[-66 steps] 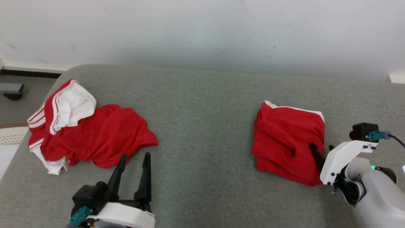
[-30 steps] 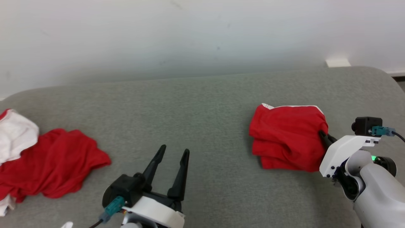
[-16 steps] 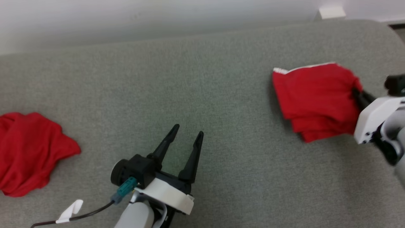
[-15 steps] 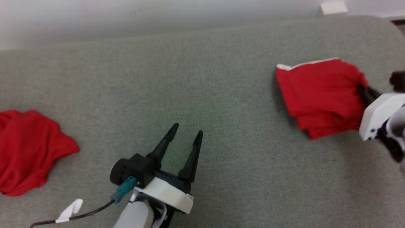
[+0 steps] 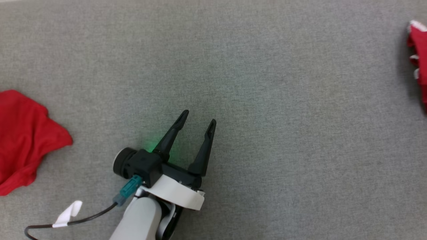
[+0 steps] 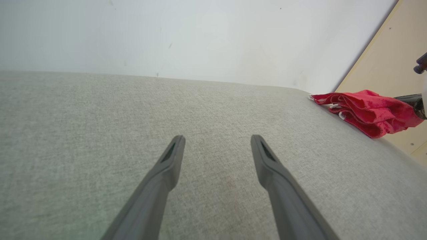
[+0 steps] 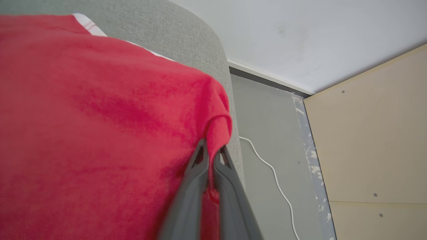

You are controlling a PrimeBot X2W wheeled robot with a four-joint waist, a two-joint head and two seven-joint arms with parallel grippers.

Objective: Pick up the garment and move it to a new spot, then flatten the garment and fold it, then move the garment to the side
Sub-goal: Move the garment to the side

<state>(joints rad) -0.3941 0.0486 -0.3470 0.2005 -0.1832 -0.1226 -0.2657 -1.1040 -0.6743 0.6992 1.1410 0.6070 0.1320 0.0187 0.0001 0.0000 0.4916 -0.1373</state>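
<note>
Pinching a fold of the red garment (image 7: 100,116) with the right gripper (image 7: 211,146), pressing both jaws together on the cloth with just that fold caught between them. Keeping the garment bunched in folded layers, showing a thin white trim along its far side. Placing it at the far right end of the grey couch (image 5: 283,100), right by the rounded corner; not telling whether resting or slightly lifted. Catching only a sliver of it at the right border of the head view (image 5: 421,60), and seeing it from the left wrist view as a flat red bundle (image 6: 367,108) by the couch edge. Holding the left gripper (image 5: 199,118) with jaws spread apart, gripping nothing, pointing away from the robot over bare couch near the middle. Showing the same spread in its own wrist view (image 6: 217,137), with only couch weave between the fingers. Noting a green glow (image 5: 151,146) on the couch beside the left fingers. Trailing a black cable (image 5: 86,218) with a white tag (image 5: 68,213) behind the left wrist. Leaving a crumpled red cloth (image 5: 23,140) at the left border, well apart from both grippers. Backing the couch with a pale wall (image 6: 200,33). Spotting a wood panel (image 7: 367,133), grey floor (image 7: 263,110) and a white cord (image 7: 267,163) past the couch end.
</note>
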